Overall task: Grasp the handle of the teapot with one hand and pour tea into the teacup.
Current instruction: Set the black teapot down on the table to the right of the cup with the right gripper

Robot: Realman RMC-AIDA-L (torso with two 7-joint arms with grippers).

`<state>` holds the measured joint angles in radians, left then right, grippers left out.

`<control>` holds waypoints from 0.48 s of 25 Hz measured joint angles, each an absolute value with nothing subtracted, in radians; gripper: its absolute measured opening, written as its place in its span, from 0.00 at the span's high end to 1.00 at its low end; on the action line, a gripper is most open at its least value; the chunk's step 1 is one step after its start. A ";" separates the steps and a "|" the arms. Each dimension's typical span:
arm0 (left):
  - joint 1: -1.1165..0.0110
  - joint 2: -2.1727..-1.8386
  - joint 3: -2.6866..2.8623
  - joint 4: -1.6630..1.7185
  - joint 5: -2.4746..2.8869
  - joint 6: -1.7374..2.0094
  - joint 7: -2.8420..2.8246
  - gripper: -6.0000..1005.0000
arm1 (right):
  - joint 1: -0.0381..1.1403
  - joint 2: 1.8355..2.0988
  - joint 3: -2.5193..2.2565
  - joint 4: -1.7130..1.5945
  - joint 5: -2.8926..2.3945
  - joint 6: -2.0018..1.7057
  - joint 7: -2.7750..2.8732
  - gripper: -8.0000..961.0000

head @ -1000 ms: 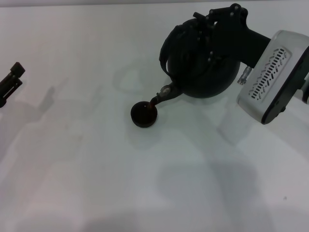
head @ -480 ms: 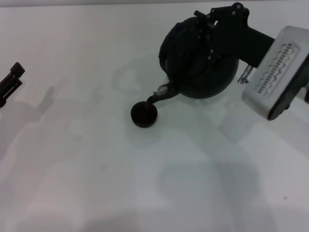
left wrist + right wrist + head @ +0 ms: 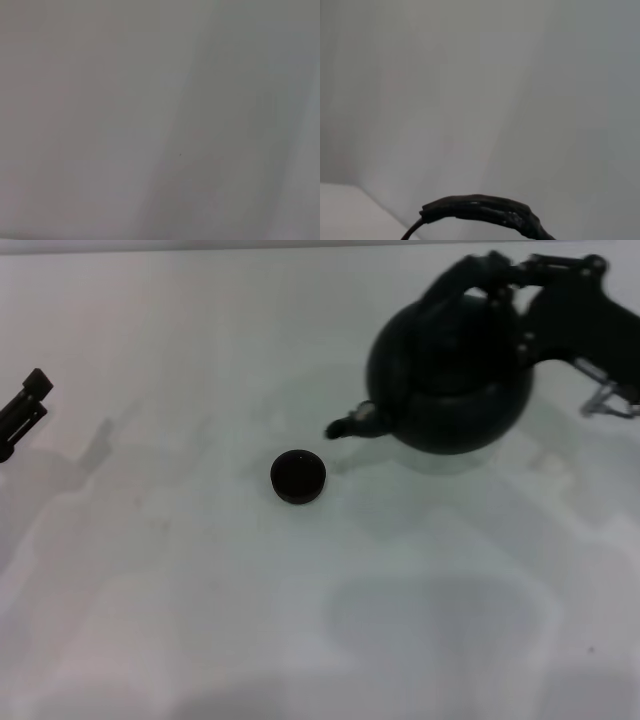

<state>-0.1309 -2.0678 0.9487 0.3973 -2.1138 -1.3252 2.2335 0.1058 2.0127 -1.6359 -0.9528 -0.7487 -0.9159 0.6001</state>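
Now the teapot (image 3: 450,380) is seen near the far right part of the white desk (image 3: 200,620), upright, with its short spout (image 3: 350,425) pointing toward the left edge. The handle (image 3: 475,275) arches over the pot's top, and the right end effector (image 3: 520,280) is clamped on it from the right side; the arm runs off the right edge of the head view. Whether the pot rests on the desk or is held just above it cannot be told. In the right wrist view only a ridged black stretch of the handle (image 3: 480,210) is shown against a pale background.

The teacup (image 3: 298,477) stands on the desk nearer the middle, apart from the spout and a little toward the near edge from it, with bare surface between them. Wide open desk is left toward the near edge and the left edge.

The left end effector (image 3: 22,410) is parked at the left edge, well apart from both vessels; whether its fingers are apart or together cannot be told. Only blank pale surface is shown in the left wrist view.
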 joint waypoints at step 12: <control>-0.147 -2.068 0.951 0.397 -2.111 -1.325 2.231 0.16 | 0.194 2.008 -1.423 -0.566 -0.744 -1.196 0.502 0.88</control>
<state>-0.1469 -2.0677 0.9511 0.3973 -2.1113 -1.3254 2.2314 0.1942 2.0077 -1.4235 -0.5663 -0.7443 -1.1963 0.5018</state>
